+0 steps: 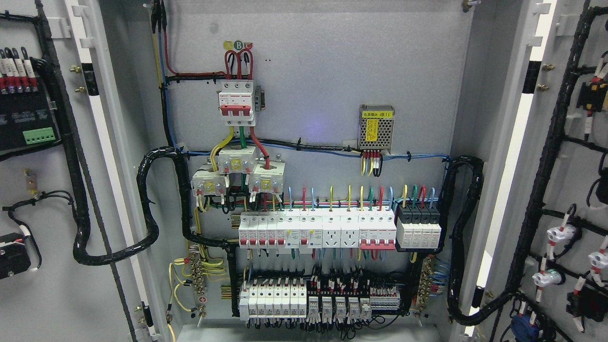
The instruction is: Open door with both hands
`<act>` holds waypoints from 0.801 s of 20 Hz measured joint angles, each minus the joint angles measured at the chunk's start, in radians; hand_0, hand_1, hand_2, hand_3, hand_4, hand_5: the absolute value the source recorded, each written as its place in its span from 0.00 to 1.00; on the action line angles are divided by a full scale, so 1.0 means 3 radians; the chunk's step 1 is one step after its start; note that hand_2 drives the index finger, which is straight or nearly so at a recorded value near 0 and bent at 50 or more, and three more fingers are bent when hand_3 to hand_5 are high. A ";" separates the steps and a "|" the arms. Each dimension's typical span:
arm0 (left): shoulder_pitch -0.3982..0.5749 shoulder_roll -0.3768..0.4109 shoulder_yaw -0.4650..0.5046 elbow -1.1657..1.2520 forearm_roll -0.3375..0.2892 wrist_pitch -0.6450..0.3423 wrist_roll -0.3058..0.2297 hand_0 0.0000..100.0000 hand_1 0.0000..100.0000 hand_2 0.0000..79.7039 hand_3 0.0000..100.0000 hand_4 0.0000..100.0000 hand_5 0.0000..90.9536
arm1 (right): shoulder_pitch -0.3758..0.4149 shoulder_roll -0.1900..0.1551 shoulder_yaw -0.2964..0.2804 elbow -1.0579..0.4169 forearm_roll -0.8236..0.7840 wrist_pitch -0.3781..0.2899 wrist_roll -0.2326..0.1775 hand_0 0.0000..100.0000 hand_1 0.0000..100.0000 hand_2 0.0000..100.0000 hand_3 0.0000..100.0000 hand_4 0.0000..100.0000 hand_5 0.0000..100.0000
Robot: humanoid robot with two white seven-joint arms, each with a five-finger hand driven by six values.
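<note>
The grey electrical cabinet stands with both doors swung wide open. The left door (pixel 47 266) shows its inner face at the picture's left, with wiring and a green terminal block (pixel 39 136). The right door (pixel 565 180) shows its inner face at the right, with black cable looms and indicator parts. Between them the back panel (pixel 323 71) carries a main breaker (pixel 236 102), a row of breakers (pixel 316 230) and a lower row of terminals (pixel 304 299). Neither of my hands nor arms is in view.
Thick black cable bundles loop from the cabinet to the left door (pixel 142 209) and to the right door (pixel 463 237). A small power supply (pixel 376 127) hangs at the upper right of the panel. The door edges (pixel 513 142) frame the opening.
</note>
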 measured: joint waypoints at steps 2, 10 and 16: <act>0.0000 -0.0002 -0.0002 0.0004 0.0005 -0.0006 -0.0016 0.12 0.39 0.00 0.00 0.00 0.00 | -0.0001 0.0005 -0.0011 0.0005 0.0013 0.0000 0.0000 0.12 0.39 0.00 0.00 0.00 0.00; -0.0004 -0.0005 -0.0010 0.0003 0.0013 -0.0009 -0.0030 0.12 0.39 0.00 0.00 0.00 0.00 | 0.0000 0.0018 -0.0069 0.0016 0.0116 -0.0020 -0.0003 0.12 0.39 0.00 0.00 0.00 0.00; -0.0006 -0.0007 -0.0012 0.0002 0.0016 -0.0009 -0.0030 0.12 0.39 0.00 0.00 0.00 0.00 | 0.0002 0.0029 -0.0114 0.0021 0.0141 -0.0021 -0.0007 0.12 0.39 0.00 0.00 0.00 0.00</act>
